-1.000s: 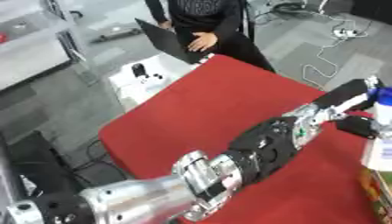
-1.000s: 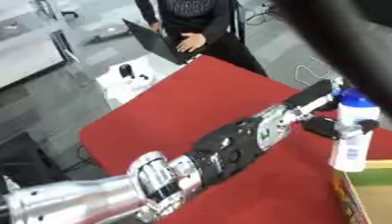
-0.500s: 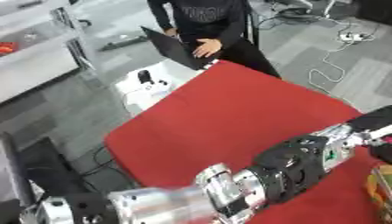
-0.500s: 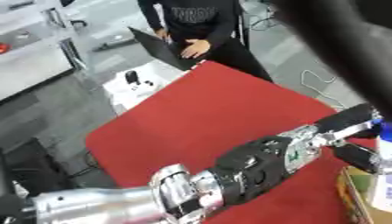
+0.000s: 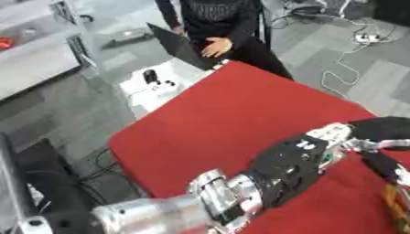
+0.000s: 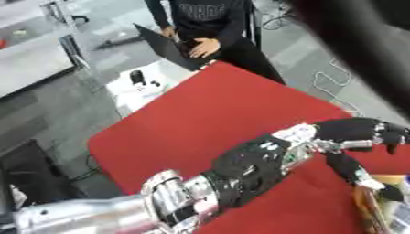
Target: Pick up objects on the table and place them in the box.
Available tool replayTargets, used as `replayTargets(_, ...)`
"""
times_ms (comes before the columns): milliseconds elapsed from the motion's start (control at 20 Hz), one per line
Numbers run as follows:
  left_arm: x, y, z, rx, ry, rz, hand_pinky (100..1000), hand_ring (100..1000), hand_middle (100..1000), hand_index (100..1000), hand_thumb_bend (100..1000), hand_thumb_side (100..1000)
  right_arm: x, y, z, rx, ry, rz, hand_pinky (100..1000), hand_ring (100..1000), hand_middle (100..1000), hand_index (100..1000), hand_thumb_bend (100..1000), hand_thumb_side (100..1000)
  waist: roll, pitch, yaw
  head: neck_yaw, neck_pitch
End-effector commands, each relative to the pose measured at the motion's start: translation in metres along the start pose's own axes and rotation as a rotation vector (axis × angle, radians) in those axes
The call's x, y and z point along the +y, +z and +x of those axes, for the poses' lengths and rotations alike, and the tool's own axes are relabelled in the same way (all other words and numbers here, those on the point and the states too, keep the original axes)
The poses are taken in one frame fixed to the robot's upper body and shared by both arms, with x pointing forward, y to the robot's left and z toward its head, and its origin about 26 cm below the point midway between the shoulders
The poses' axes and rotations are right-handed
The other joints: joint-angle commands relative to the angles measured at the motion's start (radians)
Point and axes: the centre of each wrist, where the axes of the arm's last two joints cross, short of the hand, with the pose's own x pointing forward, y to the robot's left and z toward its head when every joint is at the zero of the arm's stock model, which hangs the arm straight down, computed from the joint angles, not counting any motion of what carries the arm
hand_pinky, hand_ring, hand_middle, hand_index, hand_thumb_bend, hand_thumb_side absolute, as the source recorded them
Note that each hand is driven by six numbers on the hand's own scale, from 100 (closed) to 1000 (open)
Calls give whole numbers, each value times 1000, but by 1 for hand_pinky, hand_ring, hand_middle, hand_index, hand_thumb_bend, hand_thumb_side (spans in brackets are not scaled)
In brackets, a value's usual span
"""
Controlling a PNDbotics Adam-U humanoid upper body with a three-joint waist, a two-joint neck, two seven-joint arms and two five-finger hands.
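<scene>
My left arm reaches from the lower left across the red table to the right edge. Its black left hand hangs there open, fingers bent loosely to the right and the thumb pointing down, with nothing seen between them. Just below the thumb is the box's yellow-orange rim, cut off by the picture's lower right corner. A pale blue-white sliver shows at the right edge inside the box; I cannot make out what it is. My right hand is not visible.
A dark blurred shape fills the upper right corner close to the camera. A person sits at a laptop beyond the table's far corner. A small white stand with dark items is on the floor left of the table. Cables lie on the floor.
The whole picture has shifted, so the camera moved. The white bottle seen beside my left hand a second ago no longer shows whole. The left hand now sits at the right edge above the box rim.
</scene>
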Motion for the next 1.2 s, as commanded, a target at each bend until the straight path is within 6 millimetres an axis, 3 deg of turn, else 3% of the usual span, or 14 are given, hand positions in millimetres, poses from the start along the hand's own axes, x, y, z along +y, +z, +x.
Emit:
replayTargets(50, 67, 17, -8, -10, -7, 167, 691, 553, 738, 803, 411, 1000, -4, 5, 5, 0, 58, 25, 100, 288, 338, 398, 104, 941, -7, -20, 25, -51, -3)
replayTargets(100, 83, 31, -4, -4, 0, 190, 640, 502, 687, 714, 382, 1000, -5, 12, 5, 17, 76, 27, 100, 288, 338, 398, 105, 942, -10, -21, 43, -71, -3)
replayTargets(150, 93, 36, 4, -2, 16, 195, 625, 483, 665, 699, 376, 1000, -4, 15, 6, 25, 89, 28, 100, 288, 338, 397, 106, 942, -11, -21, 50, -79, -4)
replayTargets(250, 92, 73, 25, 36, 71, 107, 423, 319, 527, 681, 330, 1000, -4, 31, 8, 68, 128, 28, 100, 288, 338, 379, 111, 945, -24, -25, 92, -137, -20)
replayTargets(300, 87, 85, 39, 41, 108, 38, 423, 319, 527, 681, 330, 1000, -3, 41, 10, 90, 150, 30, 100, 288, 338, 379, 111, 945, -32, -27, 113, -171, -26)
replayTargets(350, 85, 89, 55, 21, 136, -33, 371, 246, 481, 676, 307, 1000, -1, 49, 12, 111, 171, 33, 100, 288, 338, 362, 115, 948, -40, -30, 131, -202, -30)
replayTargets(400, 81, 92, 74, -23, 150, -125, 370, 238, 474, 677, 298, 1000, 1, 59, 14, 139, 194, 38, 100, 288, 338, 355, 117, 949, -49, -33, 155, -240, -31)
replayTargets(500, 86, 89, 102, -105, 153, -251, 337, 237, 452, 582, 253, 1000, 6, 75, 18, 183, 234, 48, 100, 289, 338, 338, 121, 952, -62, -42, 191, -291, -25)
replayTargets(550, 92, 82, 116, -171, 129, -309, 289, 231, 425, 543, 230, 949, 9, 82, 20, 204, 250, 56, 100, 288, 336, 334, 125, 910, -65, -46, 210, -310, -19)
replayTargets(700, 112, 73, 146, -302, 108, -370, 242, 237, 365, 477, 216, 866, 20, 97, 23, 236, 279, 91, 100, 289, 338, 315, 129, 955, -72, -50, 252, -328, -20)
replayTargets(900, 134, 79, 154, -306, 96, -320, 136, 157, 199, 416, 240, 788, 33, 103, 24, 244, 300, 120, 100, 288, 337, 317, 137, 953, -80, -44, 282, -322, -27)
replayTargets(1100, 148, 87, 149, -152, 130, -13, 179, 145, 178, 460, 229, 747, 37, 103, 24, 245, 324, 114, 100, 301, 342, 320, 136, 955, -82, -41, 288, -330, -16)
replayTargets(1150, 149, 87, 148, -111, 158, 91, 180, 143, 176, 471, 241, 756, 37, 103, 23, 246, 328, 113, 100, 301, 342, 319, 136, 956, -81, -41, 288, -335, -16)
replayTargets(1200, 149, 87, 148, -76, 188, 197, 165, 125, 159, 484, 281, 846, 38, 103, 23, 247, 332, 114, 100, 301, 342, 318, 136, 956, -81, -41, 287, -343, -15)
